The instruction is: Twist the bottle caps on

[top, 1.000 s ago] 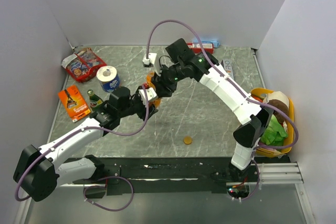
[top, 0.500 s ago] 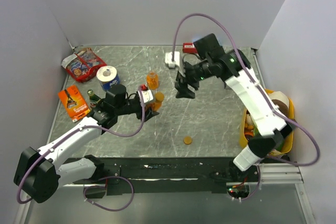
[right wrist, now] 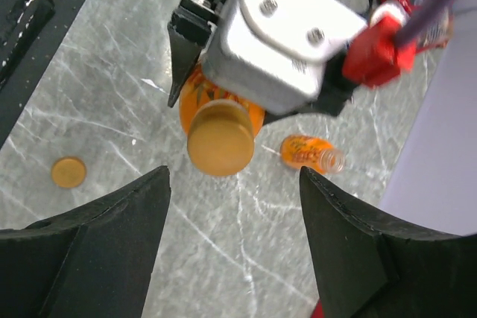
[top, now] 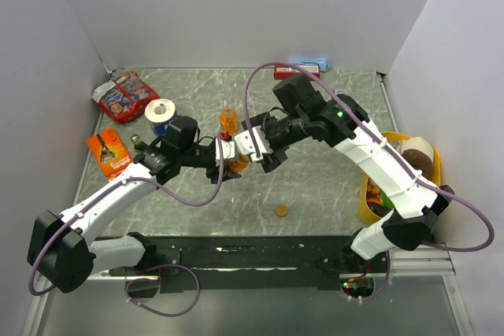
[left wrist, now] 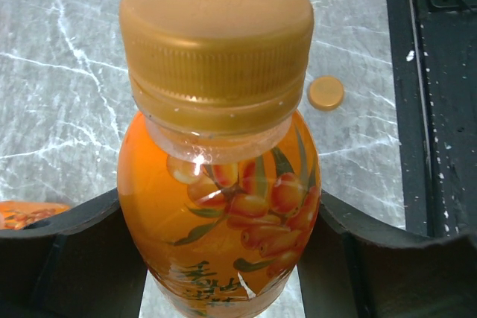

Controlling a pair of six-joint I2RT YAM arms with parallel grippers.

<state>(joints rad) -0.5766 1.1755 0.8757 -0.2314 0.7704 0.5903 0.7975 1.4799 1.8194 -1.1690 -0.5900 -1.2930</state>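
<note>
My left gripper (top: pixel 235 161) is shut on a small orange bottle (left wrist: pixel 223 214) and holds it upright. An orange cap (left wrist: pixel 216 42) sits on its neck. In the left wrist view the jaws (left wrist: pixel 223 266) grip both sides of the body. My right gripper (top: pixel 262 153) is open and empty just right of that bottle. In the right wrist view the capped bottle (right wrist: pixel 220 138) lies just beyond the spread fingertips (right wrist: pixel 234 176). A second orange bottle (top: pixel 228 120) with an open neck stands behind it (right wrist: pixel 313 153). A loose orange cap (top: pixel 280 210) lies on the table (left wrist: pixel 326 92) (right wrist: pixel 68 172).
A toilet-paper roll (top: pixel 161 113), a dark green bottle (top: pixel 140 145), an orange packet (top: pixel 110 155) and a snack bag (top: pixel 126 96) sit at the left. A red box (top: pixel 295 72) is at the back. A yellow basket (top: pixel 431 164) stands at the right edge.
My right gripper left the bottle area, swung right, then came back down beside the held bottle. My left gripper moved slightly right and nearer with the bottle.
</note>
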